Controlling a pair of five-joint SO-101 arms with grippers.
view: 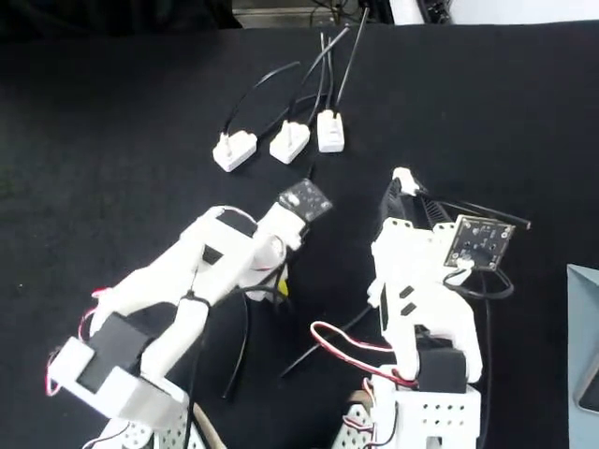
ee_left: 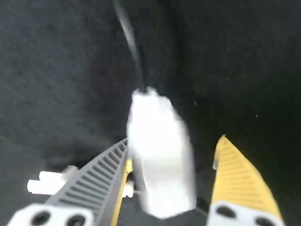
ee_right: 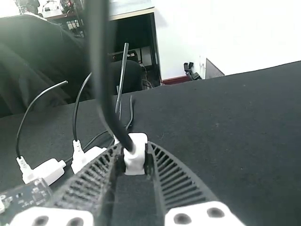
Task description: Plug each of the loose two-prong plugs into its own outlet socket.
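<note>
Three white sockets fanned out at upper centre of the high view: left socket (view: 234, 150) with long axis slanting up to the right, middle socket (view: 290, 140) slanting likewise but steeper, right socket (view: 330, 131) nearly straight up the frame. Black cables (view: 323, 70) out of their upper ends toward the top edge. Right gripper (ee_right: 134, 147) clenched on a white plug (ee_right: 135, 162), pinched between black ribbed fingers (ee_right: 174, 174); cable end of the plug turned toward the wrist, thick cable (ee_right: 101, 70) rising from it, prong end hidden. In the high view, same gripper right of centre, aimed at the top of the frame, lower right of the fan and apart from it, bare black table (view: 112, 112) between. Left gripper (ee_left: 174, 141) released: grey finger (ee_left: 94, 181) and yellow finger (ee_left: 240, 179) spread wide, a blurred white block (ee_left: 160, 165) between them, against the grey one, a gap on the yellow side. Long axis of the block in line with the fingers, dark cable (ee_left: 129, 37) leaving its far end. Too blurred to tell plug from socket. Left arm (view: 178, 299) from lower left up to centre, wrist just below the middle socket. Broad bare table at upper left and upper right; thin loose cables (view: 299, 361) across the lower centre; a pale grey-blue thing (view: 585, 346) at the right edge.
</note>
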